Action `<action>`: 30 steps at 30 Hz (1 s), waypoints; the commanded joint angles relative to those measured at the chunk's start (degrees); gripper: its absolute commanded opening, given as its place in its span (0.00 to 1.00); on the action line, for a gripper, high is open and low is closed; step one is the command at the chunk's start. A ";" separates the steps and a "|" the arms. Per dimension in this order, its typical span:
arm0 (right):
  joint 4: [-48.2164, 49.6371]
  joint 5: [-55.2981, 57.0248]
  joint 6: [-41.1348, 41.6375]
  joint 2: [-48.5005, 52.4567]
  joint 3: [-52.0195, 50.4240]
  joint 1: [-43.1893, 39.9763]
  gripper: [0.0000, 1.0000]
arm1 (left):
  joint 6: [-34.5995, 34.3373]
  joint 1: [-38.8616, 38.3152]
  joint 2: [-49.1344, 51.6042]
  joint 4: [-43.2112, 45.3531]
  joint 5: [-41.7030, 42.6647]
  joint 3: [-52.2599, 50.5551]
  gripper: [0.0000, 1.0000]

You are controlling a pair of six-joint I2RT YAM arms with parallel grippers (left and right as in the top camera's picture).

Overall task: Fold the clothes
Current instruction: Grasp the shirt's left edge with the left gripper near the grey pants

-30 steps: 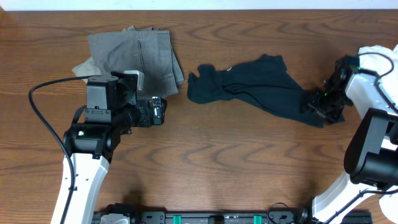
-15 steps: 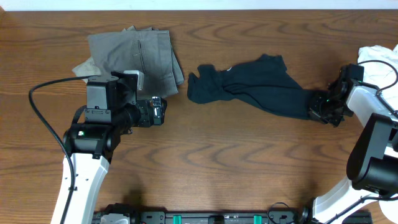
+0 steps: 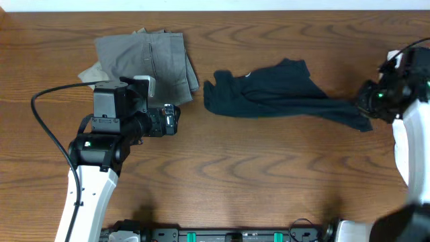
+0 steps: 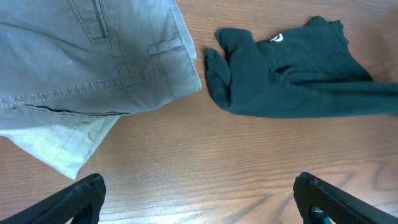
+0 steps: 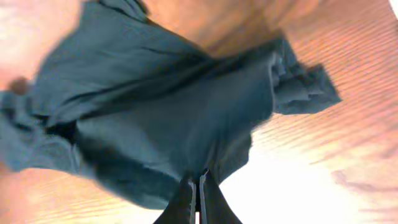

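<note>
Right pincer (image 5: pixel 198 184): closed on a thin edge of the black short-sleeved soft-fabric T-shirt (image 3: pixel 282 95). The garment lies right of centre on the worktop, bunched at its left end and drawn out to a narrow tail at the pincer.

Hazards:
- The pinch takes little fabric, so a pull may slip it free.
- Nothing anchors the bunched end, so the whole shirt may slide instead of spreading flat.

Left pincer (image 4: pixel 198 186): wide open and holding nothing, beside the folded grey-green trousers (image 3: pixel 148 60) at far left.

Surface: brown wood-grain worktop (image 3: pixel 255 175), smooth and offering little friction. Of the room, only a pale strip shows beyond the far edge.
</note>
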 commanded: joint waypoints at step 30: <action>-18.14 3.10 -2.75 -13.73 0.17 0.17 0.01 | 0.50 -20.33 36.68 39.06 -2.80 2.25 0.89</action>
